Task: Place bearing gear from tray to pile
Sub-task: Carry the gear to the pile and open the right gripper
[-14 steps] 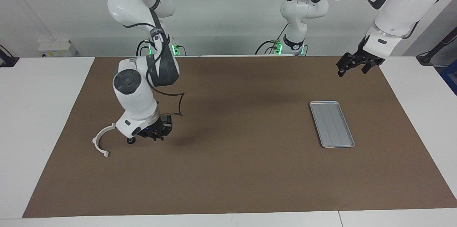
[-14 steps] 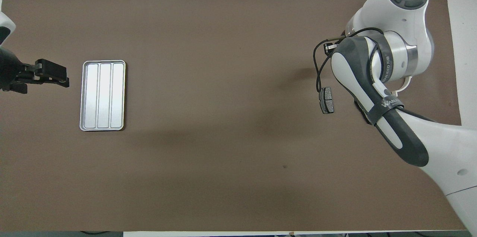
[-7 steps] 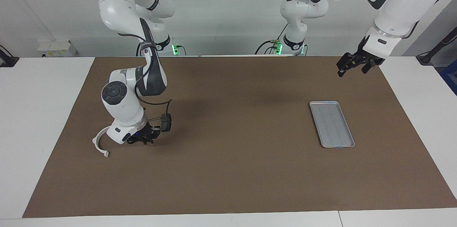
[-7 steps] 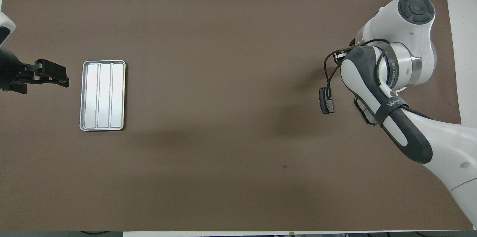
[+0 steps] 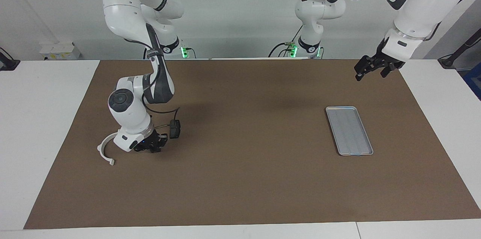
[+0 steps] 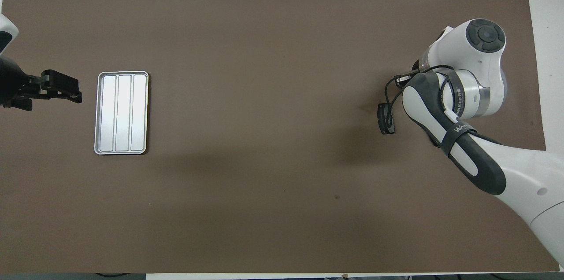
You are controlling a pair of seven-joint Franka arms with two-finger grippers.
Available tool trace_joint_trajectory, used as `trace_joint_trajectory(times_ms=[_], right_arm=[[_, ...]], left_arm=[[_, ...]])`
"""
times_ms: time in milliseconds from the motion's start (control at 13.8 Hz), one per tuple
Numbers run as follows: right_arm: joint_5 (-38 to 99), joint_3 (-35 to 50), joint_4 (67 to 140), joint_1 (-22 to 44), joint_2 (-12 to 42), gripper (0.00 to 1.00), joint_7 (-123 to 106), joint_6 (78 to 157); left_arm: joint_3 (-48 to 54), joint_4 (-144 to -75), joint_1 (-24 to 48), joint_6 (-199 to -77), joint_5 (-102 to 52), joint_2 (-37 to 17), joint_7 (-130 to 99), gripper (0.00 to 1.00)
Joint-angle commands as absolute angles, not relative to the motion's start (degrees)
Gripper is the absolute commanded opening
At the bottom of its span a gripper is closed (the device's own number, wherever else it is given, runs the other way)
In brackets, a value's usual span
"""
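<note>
The right gripper, fingers partly closed (whether on the bearing gear is hidden), sits low beside the white half-ring bracket near the right arm's end of the worktop, while the left gripper, fingers spread, waits over the worktop's edge near the ribbed metal tray.

Only partial lettering, "WANJ" and "ANJIEO", is made out on the right arm, on its strap and wrist band.
</note>
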State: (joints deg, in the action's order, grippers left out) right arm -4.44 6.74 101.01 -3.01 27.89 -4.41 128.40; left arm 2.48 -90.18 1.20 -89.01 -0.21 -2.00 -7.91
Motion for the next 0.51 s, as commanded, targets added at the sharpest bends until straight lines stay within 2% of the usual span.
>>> trace_joint_trajectory(times_ms=[0, 290, 363, 435], right_arm=[[-3.4, 7.6, 104.4, -4.6, 25.8, 0.0, -6.8, 129.6], [-3.3, 7.6, 104.4, -3.9, 25.8, 0.0, -3.8, 129.6], [-3.3, 7.6, 104.2, -3.3, 25.8, 0.27, -2.0, 129.6], [-3.3, 7.6, 103.5, -2.7, 25.8, 0.98, -1.1, 129.0]], left_arm=[[2.5, -91.1, 1.1, -88.9, -0.4, -0.9, -7.6, 1.0], [2.5, -91.1, 1.1, -89.0, -0.4, -0.9, -7.6, 1.0], [2.5, -91.1, 1.1, -89.0, -0.4, -0.9, -7.6, 1.0], [2.5, -91.1, 1.1, -89.0, -0.4, -0.9, -7.6, 1.0]])
